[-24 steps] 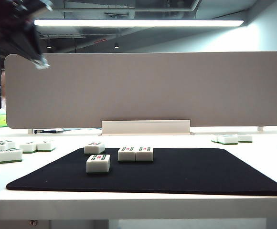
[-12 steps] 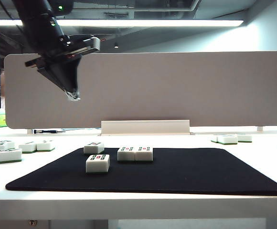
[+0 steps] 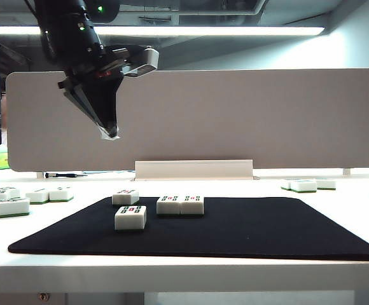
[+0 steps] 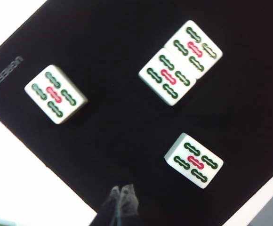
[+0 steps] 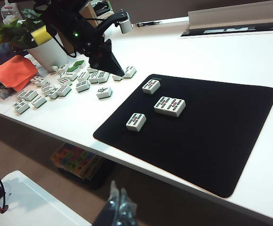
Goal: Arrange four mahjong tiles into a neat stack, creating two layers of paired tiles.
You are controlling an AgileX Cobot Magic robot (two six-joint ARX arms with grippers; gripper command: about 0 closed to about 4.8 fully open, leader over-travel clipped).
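Four white mahjong tiles (image 3: pixel 158 207), green-based; end effectors empty.

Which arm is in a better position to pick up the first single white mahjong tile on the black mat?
Probably the left. The left gripper, shut, hangs above the black mat near the single tiles. The right gripper sits beyond the table edge, far from them.

Mat logo being shown, but no word being read
A small grey printed logo (image 4: pixel 7 71) is being displayed at one corner of the black mat (image 4: pixel 117 136), its letters being blurred past reading; the four mahjong tiles (image 4: pixel 55 93) are each being shown face up with four green marks around one red.
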